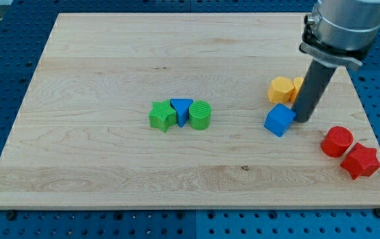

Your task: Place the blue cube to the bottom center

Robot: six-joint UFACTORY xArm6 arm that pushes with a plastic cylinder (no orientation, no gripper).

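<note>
The blue cube (279, 119) lies on the wooden board (110, 66), right of the centre. My tip (302, 120) stands right beside the cube's right edge, touching or nearly touching it. The dark rod rises from there to the arm's grey body at the view's top right. The rod hides part of a yellow block behind it.
A yellow hexagonal block (280, 89) and a second yellow block (298, 86) lie just above the cube. A red cylinder (337, 141) and a red star block (360, 161) lie at the lower right. A green star block (162, 116), blue triangle (181, 109) and green cylinder (200, 115) cluster at the centre.
</note>
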